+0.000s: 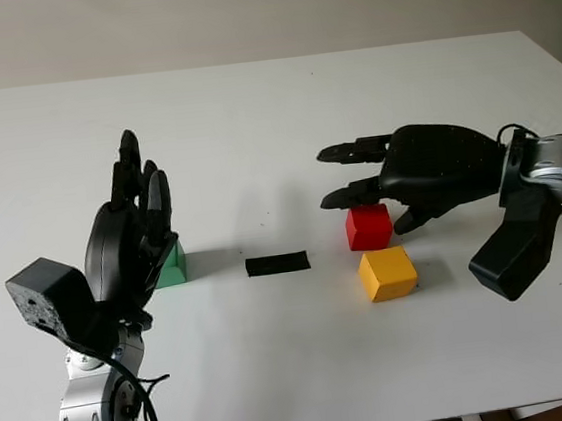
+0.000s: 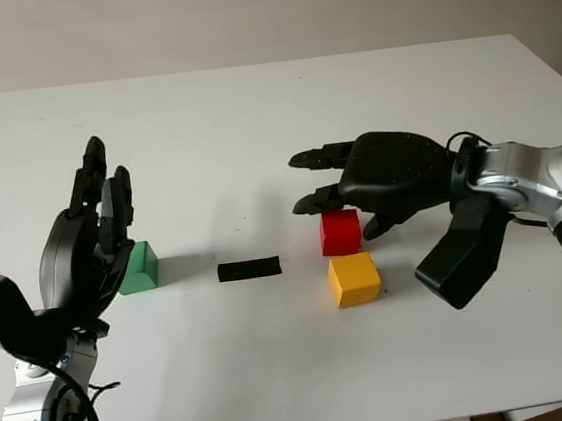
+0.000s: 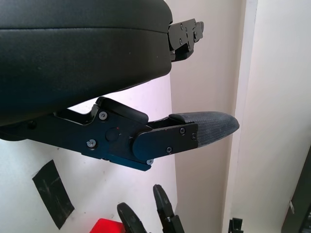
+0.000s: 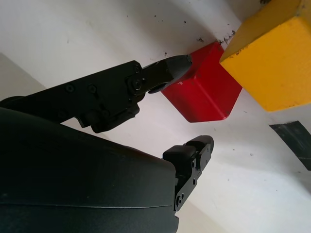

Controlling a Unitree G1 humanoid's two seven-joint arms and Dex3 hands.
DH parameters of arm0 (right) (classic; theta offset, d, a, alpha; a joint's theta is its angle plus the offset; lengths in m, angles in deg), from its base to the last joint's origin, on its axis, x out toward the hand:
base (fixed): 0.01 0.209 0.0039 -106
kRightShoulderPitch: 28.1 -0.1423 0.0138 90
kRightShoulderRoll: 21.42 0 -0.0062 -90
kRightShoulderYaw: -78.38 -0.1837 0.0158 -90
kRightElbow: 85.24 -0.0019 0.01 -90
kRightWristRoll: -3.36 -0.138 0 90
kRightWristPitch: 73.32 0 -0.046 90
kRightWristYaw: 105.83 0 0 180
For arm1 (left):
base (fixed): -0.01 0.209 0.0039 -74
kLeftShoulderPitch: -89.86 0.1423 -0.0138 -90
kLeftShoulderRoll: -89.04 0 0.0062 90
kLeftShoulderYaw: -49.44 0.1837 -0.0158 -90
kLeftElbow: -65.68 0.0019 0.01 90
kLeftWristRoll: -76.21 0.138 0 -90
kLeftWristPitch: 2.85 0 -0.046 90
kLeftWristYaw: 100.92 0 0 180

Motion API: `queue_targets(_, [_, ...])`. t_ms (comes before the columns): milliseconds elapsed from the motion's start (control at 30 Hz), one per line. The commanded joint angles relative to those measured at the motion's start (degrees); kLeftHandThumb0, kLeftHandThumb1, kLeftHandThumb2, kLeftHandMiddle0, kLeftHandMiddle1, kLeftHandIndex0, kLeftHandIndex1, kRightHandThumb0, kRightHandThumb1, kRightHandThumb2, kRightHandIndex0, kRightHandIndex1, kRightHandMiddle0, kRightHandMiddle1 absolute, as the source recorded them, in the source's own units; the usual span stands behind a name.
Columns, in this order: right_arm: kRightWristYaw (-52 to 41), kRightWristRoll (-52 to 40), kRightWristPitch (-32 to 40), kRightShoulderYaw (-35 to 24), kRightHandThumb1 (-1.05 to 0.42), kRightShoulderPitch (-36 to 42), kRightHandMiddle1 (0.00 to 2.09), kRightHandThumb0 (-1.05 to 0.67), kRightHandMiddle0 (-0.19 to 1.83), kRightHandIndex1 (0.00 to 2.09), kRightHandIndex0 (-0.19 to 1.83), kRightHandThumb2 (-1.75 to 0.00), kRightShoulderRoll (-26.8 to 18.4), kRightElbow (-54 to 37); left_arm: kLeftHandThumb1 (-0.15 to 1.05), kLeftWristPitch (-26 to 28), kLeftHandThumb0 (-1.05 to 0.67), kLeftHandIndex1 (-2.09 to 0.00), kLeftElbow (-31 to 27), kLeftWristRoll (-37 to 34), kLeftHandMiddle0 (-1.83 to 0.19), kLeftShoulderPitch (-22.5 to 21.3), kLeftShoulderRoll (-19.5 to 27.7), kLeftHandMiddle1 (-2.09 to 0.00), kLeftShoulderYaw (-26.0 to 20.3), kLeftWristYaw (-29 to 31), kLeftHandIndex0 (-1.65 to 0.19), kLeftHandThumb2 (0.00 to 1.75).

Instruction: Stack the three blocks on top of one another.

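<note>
Nearest to you, at the bottom left, the left hand (image 1: 132, 231) stands upright on its arm. It holds nothing and its fingers are released, pointing up. Just behind it sits the green block (image 1: 172, 265), partly hidden by the hand; you cannot tell from these views whether the hand touches it.

You have three blocks in total: one green, one yellow, one red. None is on top of another; all three sit directly on the table.

The yellow block (image 1: 387, 273) is the nearest one on the right side. Just behind it is the red block (image 1: 368, 226). In the head views no gap shows between these two; in the right wrist view the yellow block (image 4: 272, 63) overlaps the red block (image 4: 204, 92), so you cannot tell there whether they touch.

The right hand (image 1: 413, 171) comes in from the right and hangs over the red block, palm down. It is open and grasps nothing. One finger (image 4: 167, 70) reaches over the top edge of the red block, the thumb is at the block's other side, and the other fingers reach past it to the left.

Between the green block and the red block lies one piece of black tape (image 1: 277, 263), flat on the surface.

The surface is one white table (image 1: 271, 111) with small dark specks. Behind its far edge you see a plain pale wall (image 1: 260, 12).
</note>
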Motion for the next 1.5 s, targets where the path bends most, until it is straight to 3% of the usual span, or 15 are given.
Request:
queue_targets(0, [1.9, 1.4, -0.3, 1.1, -0.93, -1.4, 0.11, -0.31, 0.5, 0.07, 0.17, -0.06, -0.5, 0.9, 1.05, -0.1, -0.71, -0.05, -0.3, 0.1, 0.18, 0.7, 0.1, -0.05, 0.0, 0.1, 0.19, 0.56])
queue_targets(600, [5.3, 4.2, -0.7, 5.4, -0.92, -3.4, 0.11, -0.35, 0.52, 0.06, 0.2, -0.05, -1.0, 4.1, 1.05, -0.1, -0.71, -0.05, -1.0, 0.2, 0.18, 1.6, 0.2, -0.06, 0.0, 0.2, 0.19, 0.56])
queue_targets(833, [10.1, 3.0, -1.0, 4.9, -0.93, -2.8, 0.23, -0.39, 0.74, 0.09, 0.28, -0.05, -0.1, 5.7, 1.05, 0.2, -0.7, -0.05, -0.8, -0.1, 0.18, 1.7, 0.0, -0.05, 0.0, 0.2, 0.18, 0.56])
queue_targets(900, [10.8, 2.6, -1.1, 4.9, -0.93, -2.9, 0.4, -0.4, 0.8, 0.08, 0.31, -0.05, 0.1, 6.3, 1.05, 0.1, -0.7, -0.05, -0.8, 0.0, 0.17, 1.8, 0.0, -0.05, 0.1, 0.2, 0.18, 0.56])
queue_targets(1000, [9.5, 0.2, -1.4, 4.5, -0.95, -2.8, 1.14, -0.38, 0.55, 0.06, 0.32, -0.05, 0.5, 7.2, 1.05, -0.2, -0.71, -0.05, -0.8, 0.4, 0.18, 1.8, -0.1, -0.05, 0.3, -0.1, 0.18, 0.56])
queue_targets(1067, [8.0, -1.6, -1.5, 4.3, -0.96, -2.8, 1.35, -0.37, 0.48, 0.05, 0.31, -0.06, 0.5, 7.5, 1.05, -0.2, -0.71, -0.05, -0.7, 0.5, 0.17, 1.7, -0.2, -0.05, 0.4, -0.3, 0.18, 0.55])
queue_targets(1200, [6.2, -4.4, -2.3, 4.0, -0.96, -2.9, 1.42, -0.34, 0.44, 0.05, 0.31, -0.05, 0.5, 8.4, 1.05, -0.3, -0.72, -0.05, -0.5, 0.4, 0.18, 1.5, -0.1, -0.05, 0.3, -0.1, 0.19, 0.55])
queue_targets(1467, [-1.9, -8.8, -0.5, 2.8, -0.98, -3.8, 1.34, -0.35, 0.41, 0.04, 0.28, -0.06, 0.5, 8.1, 1.05, -0.6, -0.71, -0.05, -0.2, 0.3, 0.18, 1.6, -0.3, -0.05, 0.3, 0.0, 0.19, 0.55])
